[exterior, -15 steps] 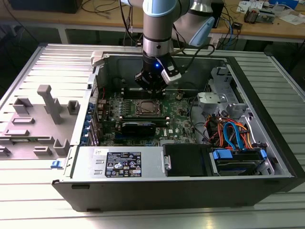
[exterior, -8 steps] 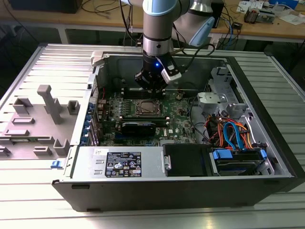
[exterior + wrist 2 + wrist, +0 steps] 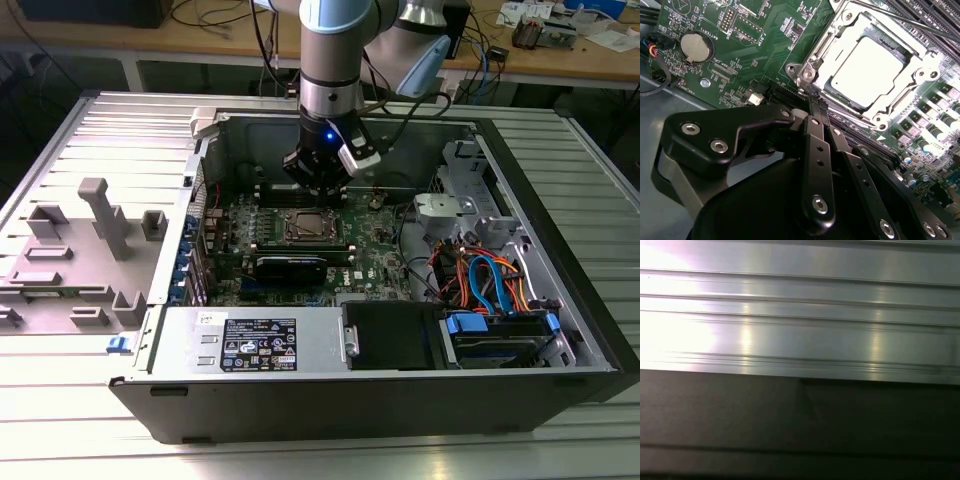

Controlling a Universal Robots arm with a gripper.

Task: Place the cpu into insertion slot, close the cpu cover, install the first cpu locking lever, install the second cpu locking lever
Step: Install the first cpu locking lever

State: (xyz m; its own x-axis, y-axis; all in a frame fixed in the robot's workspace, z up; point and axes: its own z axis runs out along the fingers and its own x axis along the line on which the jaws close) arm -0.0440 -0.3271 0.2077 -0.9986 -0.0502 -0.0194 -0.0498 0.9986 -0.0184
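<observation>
The black metal gripper, fingers clenched together, is at the locking lever beside the thin silver cpu cover; the second wrist view shows the flat grey cpu inside it.

An open computer case lies on a ribbed metal table. The arm's gripper hangs over the green motherboard, just at twelve o'clock of the insertion slot, where the cpu sits. A grey power supply lies at six o'clock; orange and blue cables bunch at three o'clock.
</observation>
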